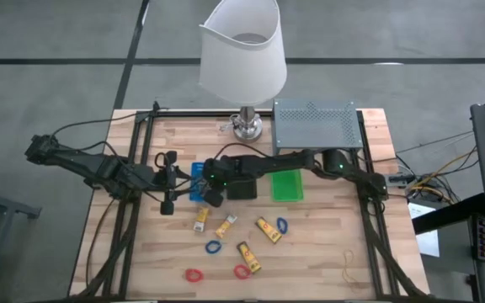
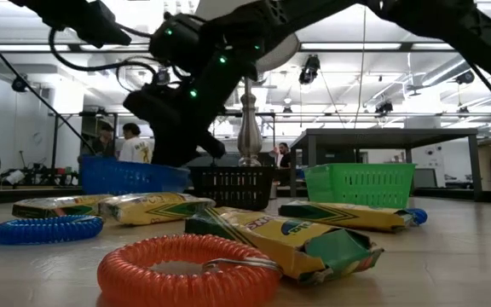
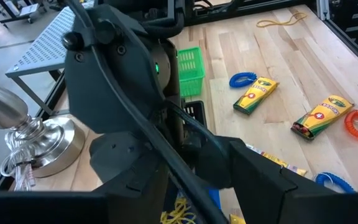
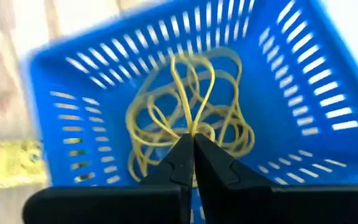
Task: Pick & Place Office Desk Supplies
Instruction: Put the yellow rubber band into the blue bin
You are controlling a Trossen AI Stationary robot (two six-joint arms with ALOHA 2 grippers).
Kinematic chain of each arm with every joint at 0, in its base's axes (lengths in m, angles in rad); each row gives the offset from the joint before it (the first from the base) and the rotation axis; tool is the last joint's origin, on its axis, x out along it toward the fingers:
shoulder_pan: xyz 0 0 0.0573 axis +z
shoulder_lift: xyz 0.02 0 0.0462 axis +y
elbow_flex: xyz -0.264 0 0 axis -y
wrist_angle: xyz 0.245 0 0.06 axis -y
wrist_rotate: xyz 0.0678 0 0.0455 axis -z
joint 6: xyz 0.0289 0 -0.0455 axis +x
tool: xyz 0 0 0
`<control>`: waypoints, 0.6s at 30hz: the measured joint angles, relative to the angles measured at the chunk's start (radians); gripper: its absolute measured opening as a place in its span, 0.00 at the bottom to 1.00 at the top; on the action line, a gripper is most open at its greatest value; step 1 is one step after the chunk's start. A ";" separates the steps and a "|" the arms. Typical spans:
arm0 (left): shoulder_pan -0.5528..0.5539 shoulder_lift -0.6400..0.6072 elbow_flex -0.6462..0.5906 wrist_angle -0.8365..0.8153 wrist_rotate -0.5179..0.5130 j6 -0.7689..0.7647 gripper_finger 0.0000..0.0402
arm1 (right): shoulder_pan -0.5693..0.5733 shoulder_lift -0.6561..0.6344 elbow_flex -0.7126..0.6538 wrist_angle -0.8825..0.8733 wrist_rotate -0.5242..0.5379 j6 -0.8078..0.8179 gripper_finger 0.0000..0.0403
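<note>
My right gripper [image 4: 193,138] reaches across the table and hovers over the blue tray [image 1: 196,181], shut on a tan rubber band [image 4: 194,87]. More rubber bands [image 4: 160,130] lie piled on the tray floor. My left gripper [image 1: 169,181] waits open just left of the blue tray, holding nothing. On the wood in front lie yellow packets [image 1: 268,229] [image 1: 249,257] [image 1: 201,220], blue rings [image 1: 214,247] [image 1: 281,225], red rings [image 1: 194,274] [image 1: 242,271] and one loose rubber band [image 1: 349,263]. My right gripper pinches a strand of the rubber band [image 4: 192,124] between its two fingertips. The fingers come from above, slanting down into the blue tray. The band's loops spread out below the tips, over the pile in the tray; whether it is clear of the pile, I cannot tell.
A black tray [image 1: 242,188] and a green tray [image 1: 287,185] stand right of the blue one. Behind them are a lamp [image 1: 244,50] on its metal base [image 1: 247,126] and a grey perforated shelf [image 1: 314,124]. Bare wood lies at the front right.
</note>
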 joint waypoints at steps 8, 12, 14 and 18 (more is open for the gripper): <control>0.000 0.000 0.000 -0.001 0.000 0.000 0.42 | 0.000 0.045 0.156 -0.108 0.030 -0.051 0.02; 0.000 0.000 0.000 -0.005 0.000 0.000 0.42 | 0.000 0.047 0.170 -0.126 0.033 -0.054 0.02; 0.000 0.000 0.000 -0.008 0.000 0.000 0.42 | 0.000 0.047 0.166 -0.131 0.044 -0.054 0.02; 0.000 0.000 0.000 -0.015 0.000 0.000 0.42 | 0.000 0.047 0.156 -0.131 0.032 -0.058 0.02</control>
